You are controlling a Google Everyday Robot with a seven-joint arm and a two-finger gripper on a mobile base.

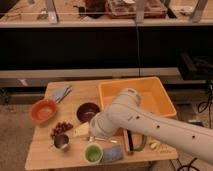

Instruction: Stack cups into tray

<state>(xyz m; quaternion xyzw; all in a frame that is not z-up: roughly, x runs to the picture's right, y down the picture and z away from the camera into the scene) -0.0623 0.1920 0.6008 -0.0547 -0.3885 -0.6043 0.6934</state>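
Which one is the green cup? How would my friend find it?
Start at the big yellow tray at the table's back right, then come to the front edge, just below the robot's hand. The green cup sits there, between the shiny metal cup and a blue-grey cloth. It is the only bright green thing.

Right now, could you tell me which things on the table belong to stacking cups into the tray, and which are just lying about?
For the job: light-green cup; metal cup; tray; gripper, near the table's front, over the cups.

Lying about: orange bowl; dark purple bowl; blue-grey cloth.
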